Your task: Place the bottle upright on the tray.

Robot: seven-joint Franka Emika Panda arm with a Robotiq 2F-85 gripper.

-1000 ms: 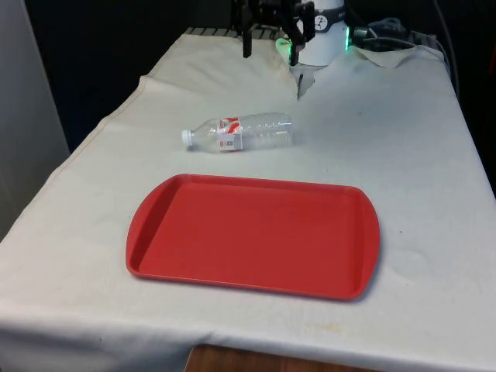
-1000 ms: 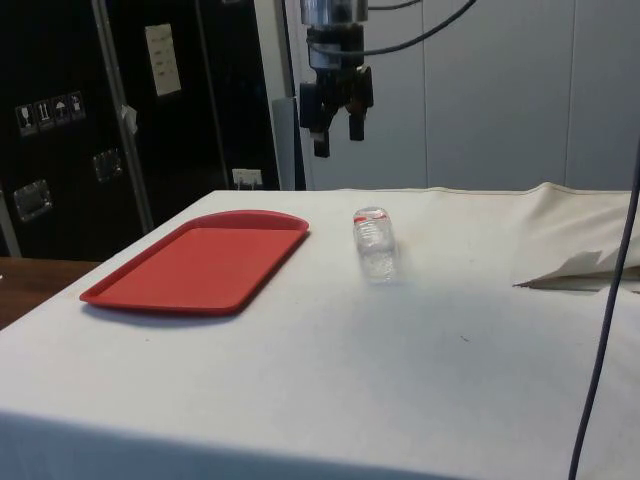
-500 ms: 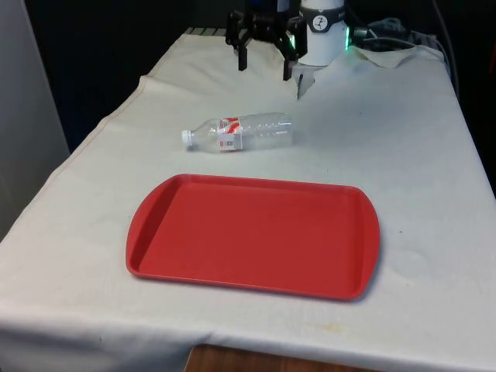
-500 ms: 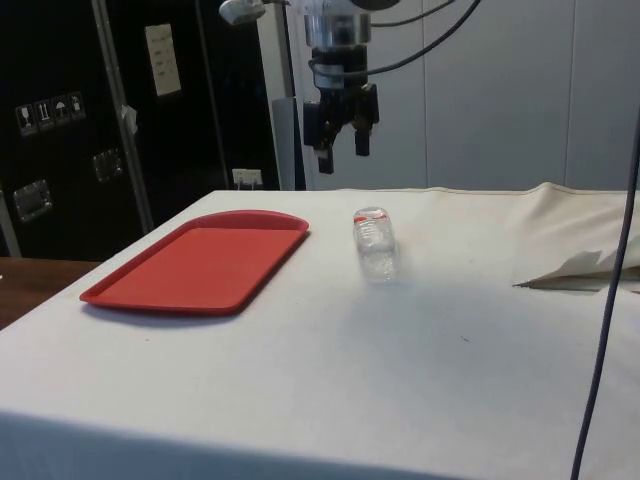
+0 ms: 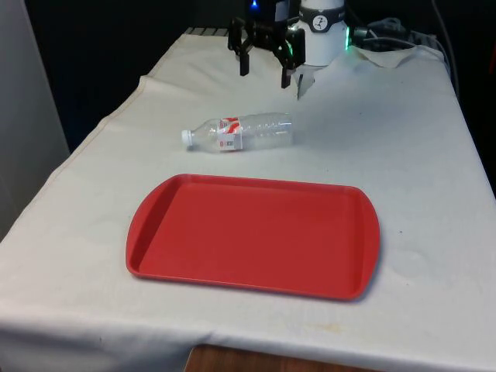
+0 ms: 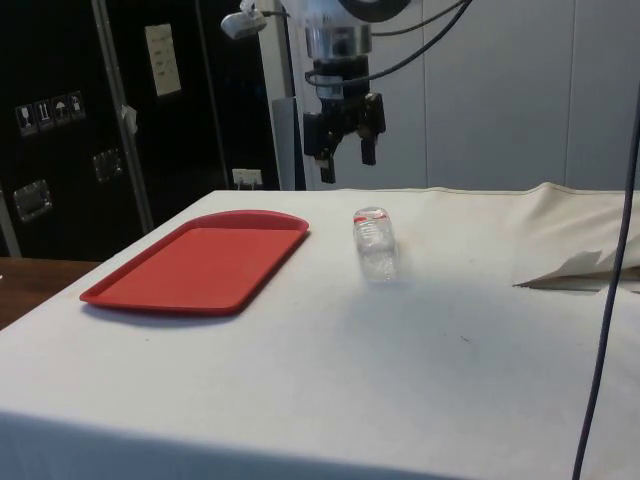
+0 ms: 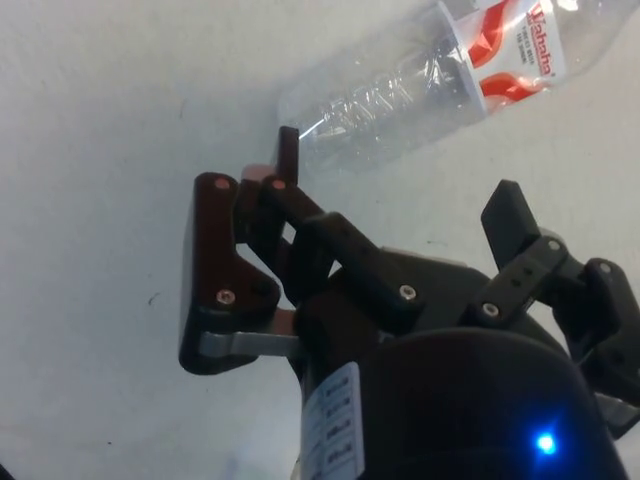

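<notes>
One bottle [image 5: 240, 132] lies on its side on the bench [image 5: 403, 139], just beyond the red tray [image 5: 252, 234]. Approach step: tool [image 5: 266, 71] hovers above w/ fingers apart, nothing held. Next, probably: descend, straddle bottle's body, close, then stand it on tray.

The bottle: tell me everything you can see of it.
The bottle is clear ribbed plastic with a white cap and a red-and-white label near its neck. It looks empty. It lies on its side on the white cloth, cap towards the front view's left, base towards the right. It sits apart from the red tray, on the tray's far side in the front view. Nothing touches it but the cloth. The open pincer hangs in the air beyond it, not gripping it.
</notes>
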